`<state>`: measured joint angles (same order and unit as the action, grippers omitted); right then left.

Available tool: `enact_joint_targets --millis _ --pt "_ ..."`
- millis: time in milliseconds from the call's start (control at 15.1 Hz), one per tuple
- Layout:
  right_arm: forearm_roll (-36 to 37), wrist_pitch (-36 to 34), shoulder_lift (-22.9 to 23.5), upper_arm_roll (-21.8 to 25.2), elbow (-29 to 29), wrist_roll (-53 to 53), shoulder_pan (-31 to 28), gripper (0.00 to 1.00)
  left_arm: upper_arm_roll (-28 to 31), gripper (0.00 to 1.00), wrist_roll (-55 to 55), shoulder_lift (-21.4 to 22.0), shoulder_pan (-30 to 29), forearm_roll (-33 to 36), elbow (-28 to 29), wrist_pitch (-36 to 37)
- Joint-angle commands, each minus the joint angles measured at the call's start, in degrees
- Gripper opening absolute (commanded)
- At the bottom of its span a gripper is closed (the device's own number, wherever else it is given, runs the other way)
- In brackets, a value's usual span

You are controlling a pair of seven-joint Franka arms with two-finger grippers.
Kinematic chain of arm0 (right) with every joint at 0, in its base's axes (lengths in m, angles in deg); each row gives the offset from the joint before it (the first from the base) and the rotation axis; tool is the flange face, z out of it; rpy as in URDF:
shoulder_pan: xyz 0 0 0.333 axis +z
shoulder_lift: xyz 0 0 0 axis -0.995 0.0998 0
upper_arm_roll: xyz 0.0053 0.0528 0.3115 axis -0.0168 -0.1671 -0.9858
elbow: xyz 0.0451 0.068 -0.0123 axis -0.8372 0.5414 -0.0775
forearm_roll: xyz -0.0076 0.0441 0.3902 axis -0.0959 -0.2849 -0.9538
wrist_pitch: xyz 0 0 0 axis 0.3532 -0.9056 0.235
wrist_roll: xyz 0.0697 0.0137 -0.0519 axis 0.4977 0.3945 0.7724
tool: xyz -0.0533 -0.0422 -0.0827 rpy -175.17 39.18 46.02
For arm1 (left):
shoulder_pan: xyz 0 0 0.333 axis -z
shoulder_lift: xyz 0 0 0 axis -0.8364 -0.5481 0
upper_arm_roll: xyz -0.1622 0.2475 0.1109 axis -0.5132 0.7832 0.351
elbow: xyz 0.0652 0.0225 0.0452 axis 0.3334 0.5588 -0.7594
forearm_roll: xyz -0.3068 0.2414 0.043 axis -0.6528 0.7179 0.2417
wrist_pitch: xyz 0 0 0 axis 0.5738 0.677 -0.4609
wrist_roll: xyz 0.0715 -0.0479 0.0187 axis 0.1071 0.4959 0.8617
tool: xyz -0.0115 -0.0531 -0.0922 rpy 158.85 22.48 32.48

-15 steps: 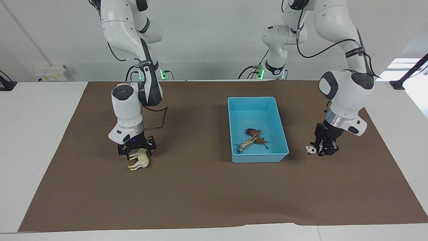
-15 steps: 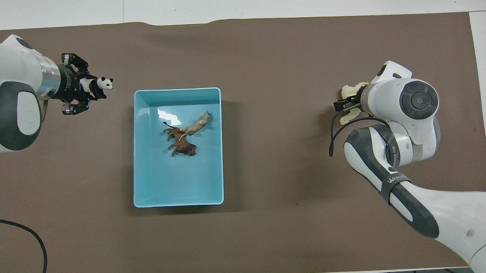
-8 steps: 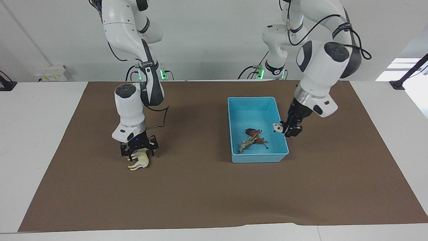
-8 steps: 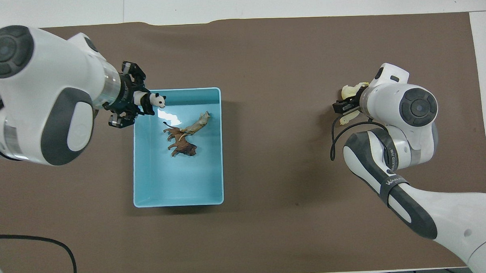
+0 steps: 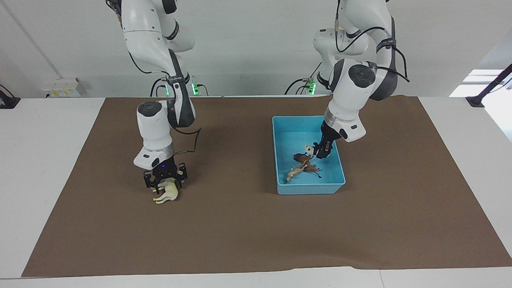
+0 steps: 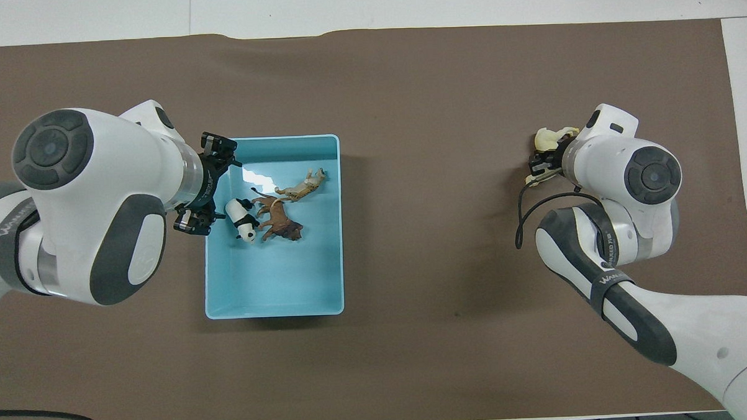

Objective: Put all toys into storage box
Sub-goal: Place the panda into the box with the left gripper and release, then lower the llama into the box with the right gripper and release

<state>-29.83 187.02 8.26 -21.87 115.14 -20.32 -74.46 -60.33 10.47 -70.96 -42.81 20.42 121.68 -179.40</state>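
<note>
left gripper [image 5: 322,151]: we are hanging over the storage box [image 5: 338,162], jaws apparently spread; panda [image 6: 241,219] seems loose beside the lion [image 6: 279,222] and tiger [image 6: 299,188].
right gripper [image 5: 165,179]: we are pressing down over the pale yellow long-necked figurine [image 5: 167,193] on the counter [image 5: 248,232]; whether the jaws are clamping it, we cannot tell.
coming move: box is lying toward the left arm's end, open brown mat between.
</note>
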Motion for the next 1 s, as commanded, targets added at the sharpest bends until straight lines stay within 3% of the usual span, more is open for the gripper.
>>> enact_joint_targets --millis 0,133,332,465,664,929 --pt "0.0 0.3 -0.3 -0.9 0.1 0.7 -0.3 0.00 0.3 1.00 -7.1 3.0 -3.2 2.8 -2.4 5.6" --pt "-0.2 -9.3 -0.4 -1.0 -5.5 -0.4 1.3 0.00 0.4 1.00 -17.7 2.9 -5.5 2.8 -6.7 11.2" --pt "-4.5 -33.0 1.0 -1.0 -24.3 -8.7 6.3 0.00 0.5 1.00 -32.1 2.9 -7.5 2.8 -11.5 19.0" --pt "-7.3 -42.3 4.8 -1.0 -36.3 -18.4 10.9 0.00 1.3 1.00 -43.4 3.1 -7.5 2.9 -12.1 21.5" --pt "-9.1 -48.2 9.3 -1.0 -47.4 -33.4 16.4 0.00 1.3 1.00 -49.0 2.7 -7.5 3.1 -16.3 24.8" --pt "-9.6 -48.0 15.8 -0.6 -57.3 -53.5 25.9 0.00 1.7 1.00 -56.1 -0.5 -7.6 5.8 -24.6 32.7"
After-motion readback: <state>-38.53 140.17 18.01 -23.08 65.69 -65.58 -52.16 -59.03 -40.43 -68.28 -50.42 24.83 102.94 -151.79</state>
